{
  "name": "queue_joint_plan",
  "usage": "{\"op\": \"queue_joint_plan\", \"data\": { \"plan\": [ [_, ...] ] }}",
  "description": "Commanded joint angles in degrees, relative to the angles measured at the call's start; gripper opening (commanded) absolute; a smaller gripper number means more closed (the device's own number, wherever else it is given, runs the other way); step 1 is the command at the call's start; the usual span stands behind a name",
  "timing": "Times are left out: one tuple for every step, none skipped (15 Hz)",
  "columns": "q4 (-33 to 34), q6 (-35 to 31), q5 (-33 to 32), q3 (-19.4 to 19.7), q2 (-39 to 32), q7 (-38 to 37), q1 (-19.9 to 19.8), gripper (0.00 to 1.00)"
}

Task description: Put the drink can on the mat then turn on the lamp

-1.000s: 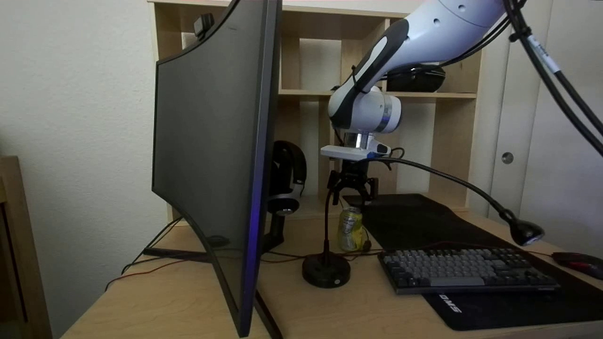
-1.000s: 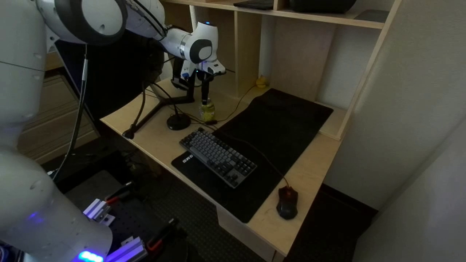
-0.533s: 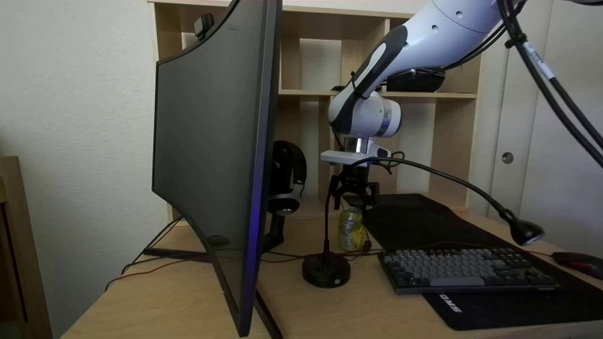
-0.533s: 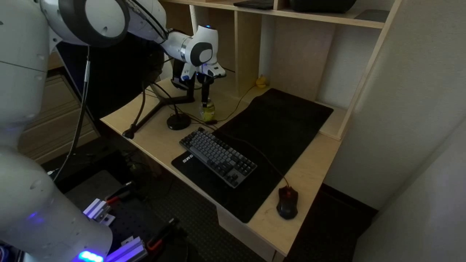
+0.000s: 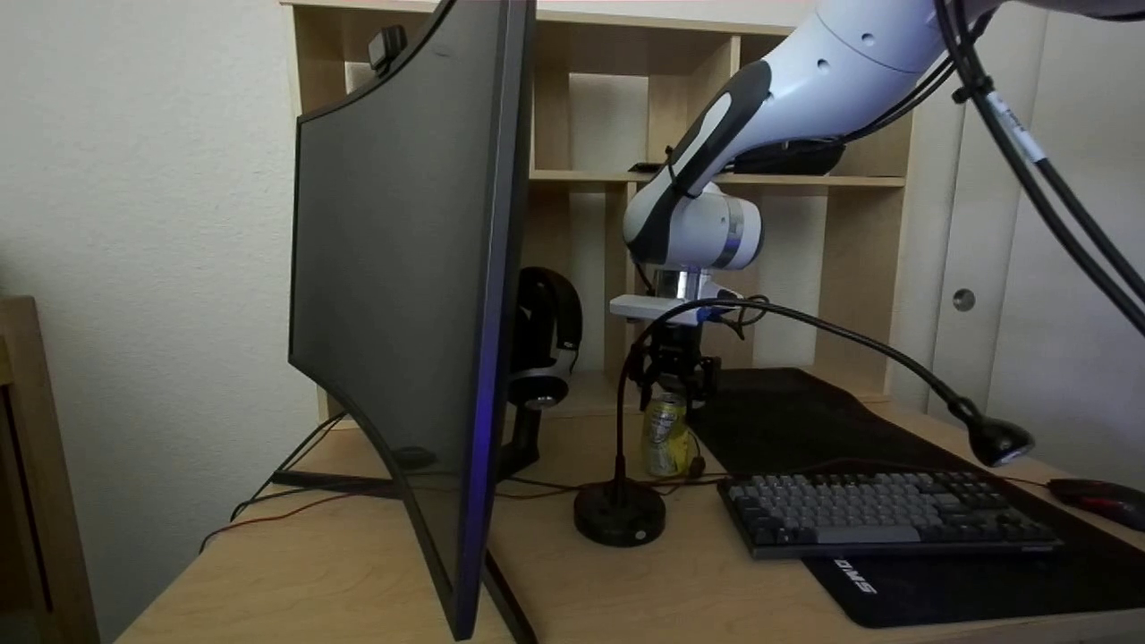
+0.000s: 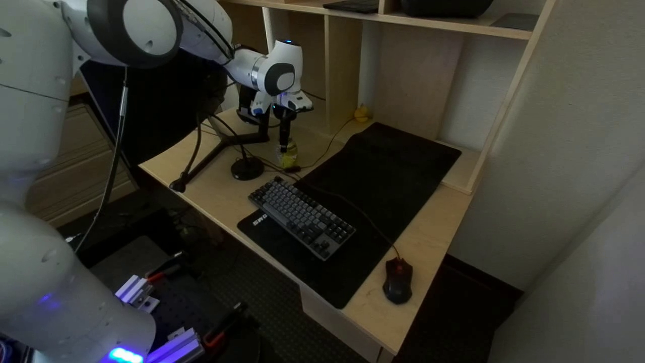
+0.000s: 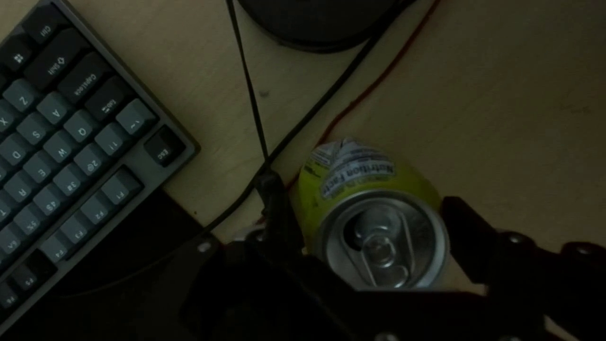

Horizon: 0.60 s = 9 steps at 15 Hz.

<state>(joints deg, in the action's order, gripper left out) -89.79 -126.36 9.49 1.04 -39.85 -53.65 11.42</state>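
Reading left to right in an exterior view, we first identify the large curved monitor (image 5: 402,233), seen obliquely above the wooden desk (image 5: 707,590), with headphones (image 5: 567,309) showing beyond its right edge and the shelf unit (image 5: 863,286) rising at the back. We next come to the lamp (image 5: 619,517), whose round black base rests on the desk and whose thin arm climbs in front of the gripper (image 5: 674,396) before arching toward the right. Beyond the base we locate the drink can (image 5: 665,438), yellow and upright on the desk, just beside the mat (image 5: 787,425). The gripper, carried by the white robot arm (image 5: 809,94), points down at the can; we see its fingers (image 7: 279,213) spread apart, one on each side of the can's upper part, and the wrist view shows the silver lid and pull tab between them. Whether either finger touches the can, we cannot tell. In that same wrist view we trace a black cord (image 7: 331,91) and a red cord (image 7: 396,60) running between the can and the lamp's base. Farther right in the exterior view we observe the mat itself, flat and black, bearing most of the keyboard (image 5: 886,514), one corner of which reaches past the mat's edge. Over the keyboard, as framed from this camera, we find the lamp's small head (image 5: 997,441). At the far right we note the mouse (image 5: 1098,503), resting on the desk just beside the mat.
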Motion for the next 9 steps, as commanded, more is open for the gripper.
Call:
{"op": "queue_joint_plan", "data": {
  "plan": [
    [0.0,-1.4,-0.8,0.0,-0.2,0.3,-0.1,0.53],
    [0.0,-1.6,-0.9,0.1,-0.2,0.3,-0.1,0.45],
    [0.0,-1.6,-1.2,0.2,-0.1,0.2,0.0,0.42],
    [0.1,-1.6,-1.4,0.3,0.0,0.1,0.1,0.42],
    [0.1,-1.8,-1.8,0.6,0.0,-0.2,0.2,0.42],
    [0.0,-2.1,-1.9,0.6,0.1,-0.2,0.1,0.42],
    [0.0,-2.7,-2.3,0.9,0.1,-0.6,0.2,0.42],
    [-0.1,-3.9,-2.4,1.1,0.1,-1.1,0.3,0.42],
    [-0.3,-5.7,-2.2,1.2,0.0,-1.9,0.4,0.42]
  ]
}}
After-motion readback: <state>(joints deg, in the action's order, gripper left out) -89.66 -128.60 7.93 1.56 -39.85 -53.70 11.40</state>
